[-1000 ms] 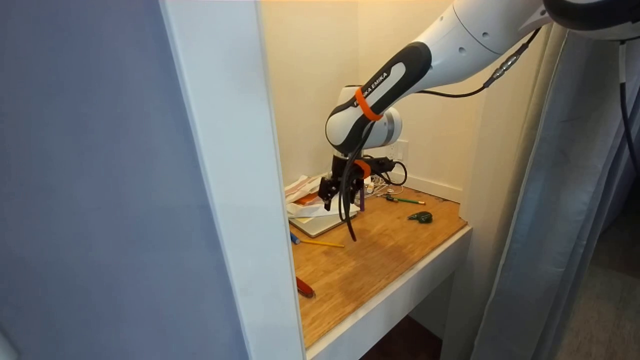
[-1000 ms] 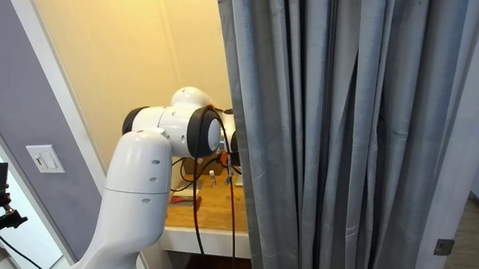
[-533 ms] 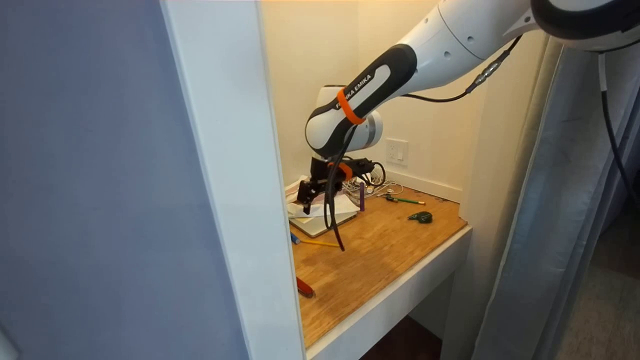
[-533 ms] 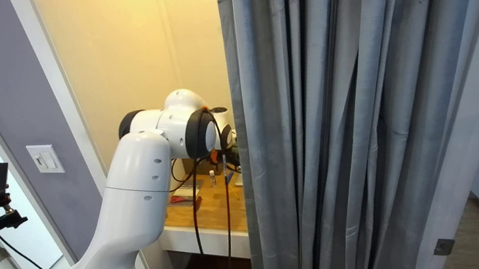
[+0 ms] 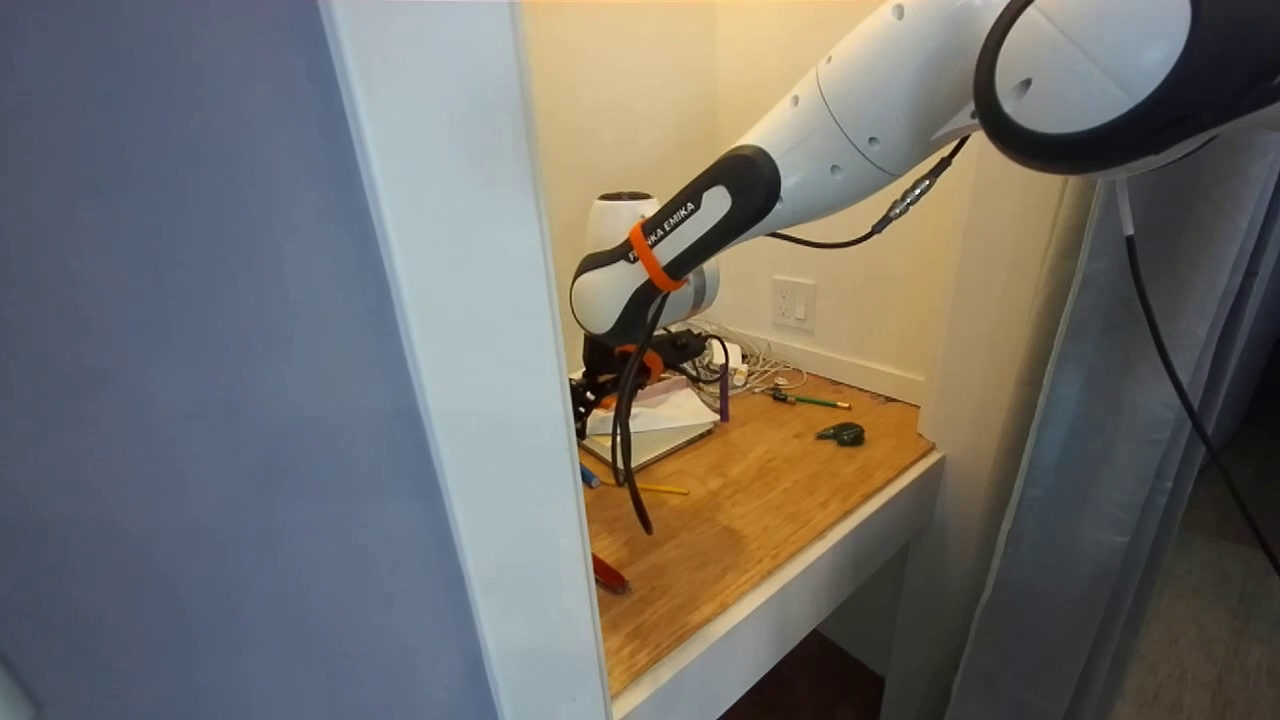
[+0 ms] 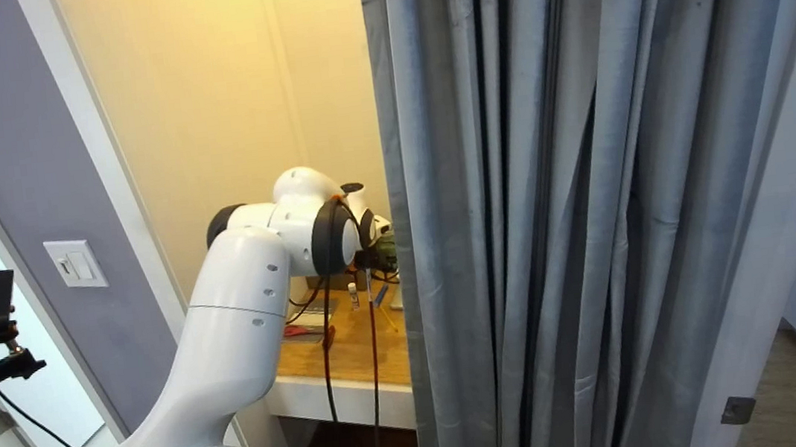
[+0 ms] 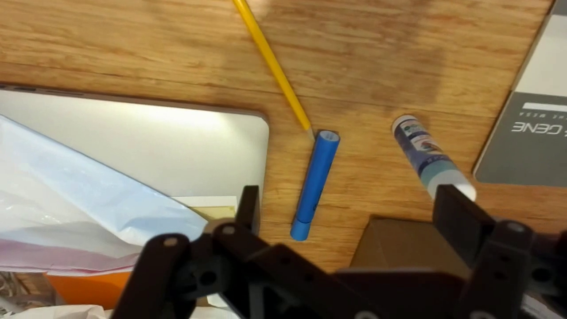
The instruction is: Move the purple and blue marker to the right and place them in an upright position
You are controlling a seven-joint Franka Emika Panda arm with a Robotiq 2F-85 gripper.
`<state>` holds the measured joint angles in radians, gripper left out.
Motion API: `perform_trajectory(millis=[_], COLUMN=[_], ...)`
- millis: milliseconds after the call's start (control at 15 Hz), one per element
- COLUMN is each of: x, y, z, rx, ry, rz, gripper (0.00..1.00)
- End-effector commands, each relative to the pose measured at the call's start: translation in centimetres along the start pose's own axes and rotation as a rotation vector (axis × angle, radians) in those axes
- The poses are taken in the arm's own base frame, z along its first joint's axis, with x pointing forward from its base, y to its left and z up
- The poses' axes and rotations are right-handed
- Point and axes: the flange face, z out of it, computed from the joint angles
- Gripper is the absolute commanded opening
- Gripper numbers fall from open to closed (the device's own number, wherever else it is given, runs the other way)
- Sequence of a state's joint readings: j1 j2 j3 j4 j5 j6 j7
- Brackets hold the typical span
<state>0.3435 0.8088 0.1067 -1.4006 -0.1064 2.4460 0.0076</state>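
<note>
The purple marker (image 5: 724, 393) stands upright on the wooden desktop in an exterior view, beside the papers and cables. It is out of the wrist view. The blue marker (image 7: 316, 184) lies flat on the desk in the wrist view. It also shows in both exterior views, partly cut off by the wall edge in one (image 5: 590, 477) and small beside the arm's cable in another (image 6: 381, 296). My gripper (image 7: 347, 199) is open and empty above the desk. The blue marker's near end appears between its fingers, closer to the left finger. In an exterior view the wall edge partly hides the gripper.
A silver laptop (image 7: 177, 133) with papers lies left of the blue marker. A yellow pencil (image 7: 279, 71) points at its far end. A white-capped bottle (image 7: 429, 155) and a brown box (image 7: 407, 243) are to its right. A green pencil (image 5: 815, 401) and red item (image 5: 610, 575) lie on the desk.
The arm has moved left and lower in an exterior view, away from the purple marker and toward the blue one. The purple marker, partly hidden behind the gripper before, now shows fully and stays upright.
</note>
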Motion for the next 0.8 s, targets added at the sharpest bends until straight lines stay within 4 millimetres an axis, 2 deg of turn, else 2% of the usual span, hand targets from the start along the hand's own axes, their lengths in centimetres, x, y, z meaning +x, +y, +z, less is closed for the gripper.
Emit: perform_trajectory(millis=[0, 467, 533, 600, 667, 733], x=[1.8, 3.0, 3.1, 3.2, 3.3, 3.4], y=[0.1, -1.1, -1.1, -1.1, -1.1, -1.0], z=[2.0, 5.3, 5.7, 6.0, 6.2, 6.5], rx=[-0.018, -0.024, -0.025, -0.024, -0.027, -0.025], ry=[0.028, 0.059, 0.064, 0.068, 0.073, 0.074], rz=[-0.005, -0.006, -0.004, -0.003, -0.002, -0.001], gripper=[1.00, 1.00, 0.85, 0.82, 0.71, 0.67])
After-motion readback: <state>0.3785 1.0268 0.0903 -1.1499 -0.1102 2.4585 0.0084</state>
